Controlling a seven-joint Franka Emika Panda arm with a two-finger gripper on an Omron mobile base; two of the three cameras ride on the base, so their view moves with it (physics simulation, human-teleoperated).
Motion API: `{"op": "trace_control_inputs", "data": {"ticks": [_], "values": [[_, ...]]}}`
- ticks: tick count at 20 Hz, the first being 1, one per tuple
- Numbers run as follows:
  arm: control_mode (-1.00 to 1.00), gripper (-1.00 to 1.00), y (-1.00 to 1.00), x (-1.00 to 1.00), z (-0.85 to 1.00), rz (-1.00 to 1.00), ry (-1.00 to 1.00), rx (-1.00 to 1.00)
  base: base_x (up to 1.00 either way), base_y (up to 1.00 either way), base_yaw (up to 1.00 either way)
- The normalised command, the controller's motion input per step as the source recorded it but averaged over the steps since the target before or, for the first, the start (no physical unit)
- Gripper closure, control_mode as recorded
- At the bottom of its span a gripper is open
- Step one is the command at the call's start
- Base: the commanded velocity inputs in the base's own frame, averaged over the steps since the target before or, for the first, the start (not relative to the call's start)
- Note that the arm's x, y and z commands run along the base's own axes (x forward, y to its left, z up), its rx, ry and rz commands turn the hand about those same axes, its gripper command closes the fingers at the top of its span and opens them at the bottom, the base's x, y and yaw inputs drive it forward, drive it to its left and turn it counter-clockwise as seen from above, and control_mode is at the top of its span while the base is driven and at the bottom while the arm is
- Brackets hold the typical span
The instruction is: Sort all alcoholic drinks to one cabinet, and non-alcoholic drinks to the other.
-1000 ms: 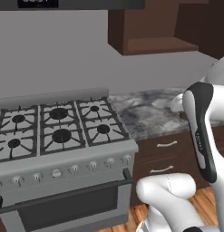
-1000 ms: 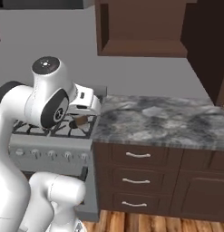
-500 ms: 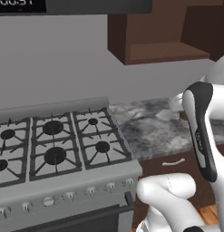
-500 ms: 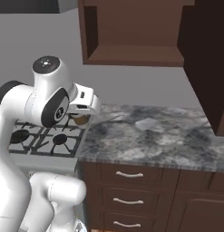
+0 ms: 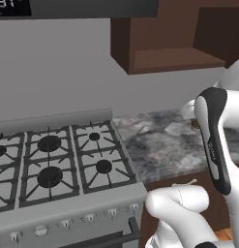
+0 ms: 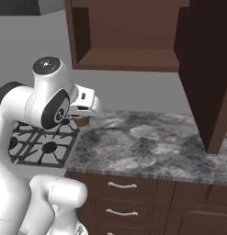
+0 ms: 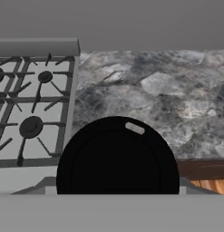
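End effector (image 6: 82,120) clamped on coffee cup (image 6: 81,122), jaws wide around it | cup's dark lid (image 7: 118,156) sat directly beneath the hand camera | cup held above the marbled surface (image 6: 151,147), near stove (image 5: 53,169) edge | open cabinet (image 6: 126,34) stood above.

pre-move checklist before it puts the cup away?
1. Coffee cup in the gripper: ok, dark lid sits right under the hand camera and a tan body shows below the hand in the right base view.
2. Open cabinet ahead: ok, door swung aside.
3. Shelf board free where visible: ok.
4. Counter under the path free of things: ok.
5. Fingers square on the cup: cannot tell, lid hides them.
6. Whereabouts of the other drinks: cannot tell.
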Motion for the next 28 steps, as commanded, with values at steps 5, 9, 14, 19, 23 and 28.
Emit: {"op": "trace_control_inputs", "data": {"ticks": [5,9,14,19,23,28], "values": [[1.0,1.0,0.0,0.0,0.0,0.0,0.0,0.0,0.34,-0.28,0.02],[1.0,1.0,0.0,0.0,0.0,0.0,0.0,0.0,0.35,-0.3,0.02],[1.0,1.0,0.0,0.0,0.0,0.0,0.0,0.0,0.35,-0.3,0.02],[1.0,1.0,0.0,0.0,0.0,0.0,0.0,0.0,0.47,-0.38,0.01],[1.0,1.0,0.0,0.0,0.0,0.0,0.0,0.0,0.39,-0.25,0.0],[1.0,1.0,0.0,0.0,0.0,0.0,0.0,0.0,0.06,-0.06,0.0]]}}
